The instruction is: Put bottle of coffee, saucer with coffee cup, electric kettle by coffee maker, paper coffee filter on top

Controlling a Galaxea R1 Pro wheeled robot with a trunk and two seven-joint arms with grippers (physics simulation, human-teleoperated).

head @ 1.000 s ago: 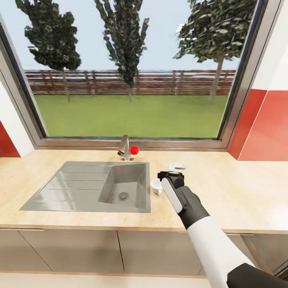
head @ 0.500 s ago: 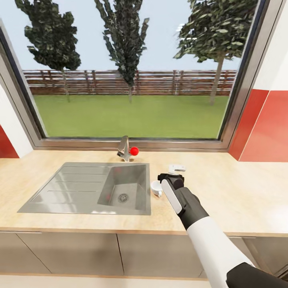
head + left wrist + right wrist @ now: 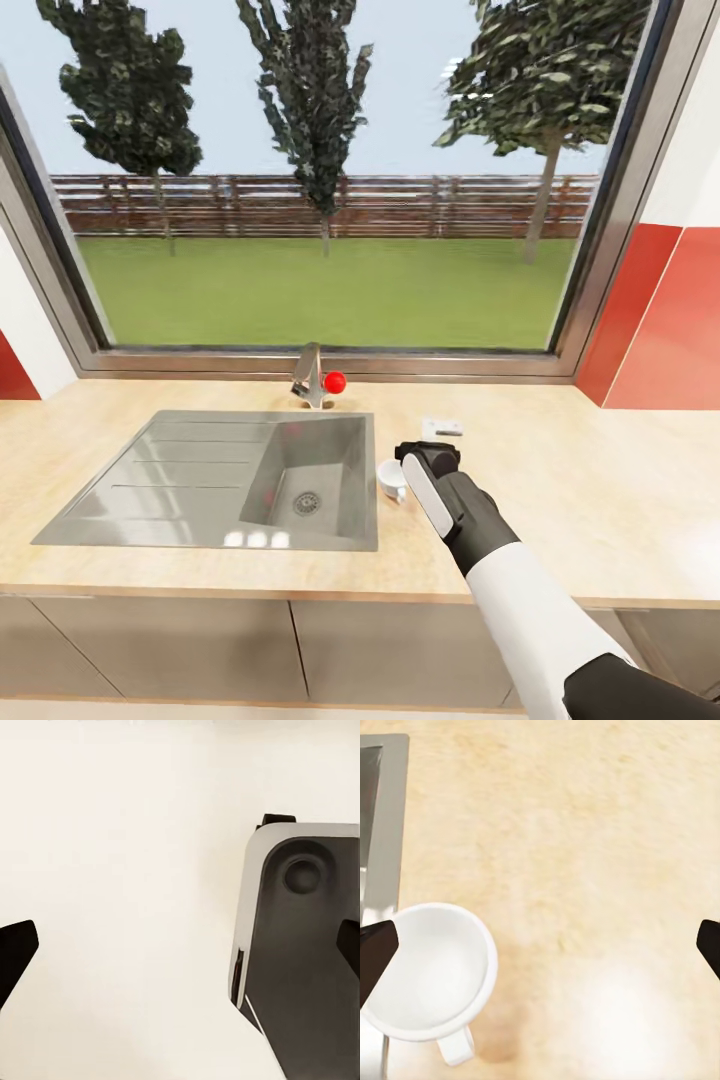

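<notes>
Progress, as judged from the present views: early, with most of the coffee station yet to assemble. Kitchen countertop (image 3: 560, 500), light wood with inset steel sink (image 3: 215, 480) and grey cabinet fronts below a wide window, carries one clearly identified task item, the coffee cup (image 3: 390, 477). Cup stands upright on the bare worktop just beside the sink's right rim, mouth up, vertical axis; in the right wrist view the coffee cup (image 3: 431, 975) is seen from directly above, its small handle projecting away from the sink edge side of the frame, roughly along the counter toward the robot. No saucer under it, so the cup-on-saucer step reads as not done. Small white flat object (image 3: 442, 427) lies on the counter behind the arm, near the window; too small to identify. Faucet with red knob (image 3: 335, 381) stands at the sink's back edge. Right gripper (image 3: 428, 452) hovers over the counter just right of the cup, fingers spread wide apart, one fingertip (image 3: 375, 956) overlapping the cup's rim in the wrist view, nothing held. Left gripper (image 3: 180, 960) likewise parted, empty, facing a pale surface and a grey-and-white part of the robot.
</notes>
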